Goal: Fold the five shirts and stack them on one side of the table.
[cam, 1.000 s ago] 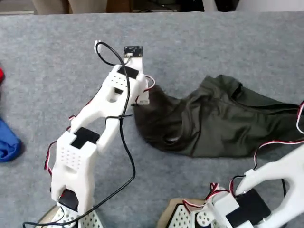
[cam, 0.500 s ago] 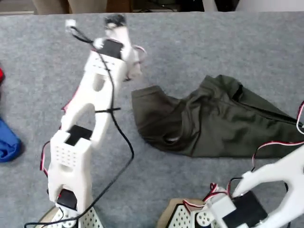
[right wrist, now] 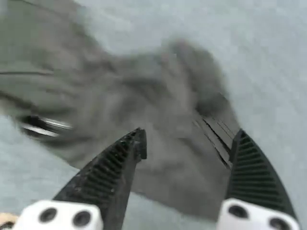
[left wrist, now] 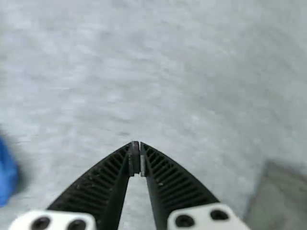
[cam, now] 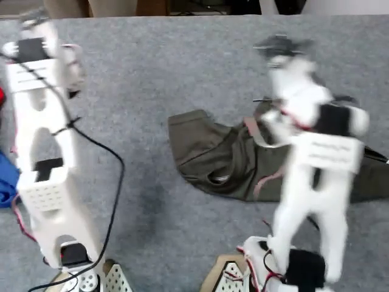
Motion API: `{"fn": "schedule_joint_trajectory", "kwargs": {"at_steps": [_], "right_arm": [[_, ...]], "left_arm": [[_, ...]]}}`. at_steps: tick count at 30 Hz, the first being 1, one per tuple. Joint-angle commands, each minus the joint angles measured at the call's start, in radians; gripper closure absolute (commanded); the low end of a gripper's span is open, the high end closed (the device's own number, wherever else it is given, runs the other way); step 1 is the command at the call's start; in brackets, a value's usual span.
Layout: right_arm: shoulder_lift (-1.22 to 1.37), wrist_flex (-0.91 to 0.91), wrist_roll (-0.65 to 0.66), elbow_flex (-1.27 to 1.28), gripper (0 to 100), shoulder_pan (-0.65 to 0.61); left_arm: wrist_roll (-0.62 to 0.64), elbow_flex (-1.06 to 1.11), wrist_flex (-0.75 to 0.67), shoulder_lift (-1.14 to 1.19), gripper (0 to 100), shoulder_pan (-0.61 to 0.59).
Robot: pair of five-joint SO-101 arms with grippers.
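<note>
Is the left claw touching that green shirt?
Apart. The high view shows the left gripper far from the shirt, with bare table between.

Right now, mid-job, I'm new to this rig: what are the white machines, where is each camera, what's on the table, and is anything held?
The white machines are two small robot arms based at the table's near edge. The wide picture comes from a fixed camera looking down: the left arm is stretched toward the far left corner, the right arm stands over a crumpled olive shirt on the grey table. A blue garment lies at the left edge. The other two pictures come from cameras on each wrist, looking along the jaws. The left arm's jaws are shut over bare table, holding nothing; the right arm's are open over the olive shirt, gripping nothing.
</note>
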Motion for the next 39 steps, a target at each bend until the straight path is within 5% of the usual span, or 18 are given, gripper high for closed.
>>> {"fn": "schedule_joint_trajectory", "kwargs": {"at_steps": [1, 6, 15, 32, 39], "right_arm": [[0.082, -0.055, -0.071, -0.045, 71.7, -0.255], [0.275, -0.212, -0.155, -0.05, 71.7, -0.414], [0.671, -0.35, -0.307, -0.193, 71.7, -0.496], [1.305, -0.008, -0.374, -0.984, 71.9, -0.547], [1.541, 0.172, -0.374, -1.293, 86.1, -0.539]], "left_arm": [[-0.011, -0.038, 0.011, -0.015, 98, -0.153], [-0.049, 0.048, 0.011, -0.015, 98, -0.313], [-0.069, 0.192, 0.011, -0.015, 98, -0.466], [-0.069, 0.354, 0.008, -0.007, 98, -0.483], [-0.069, 0.356, 0.008, -0.007, 98, -0.483]]}}
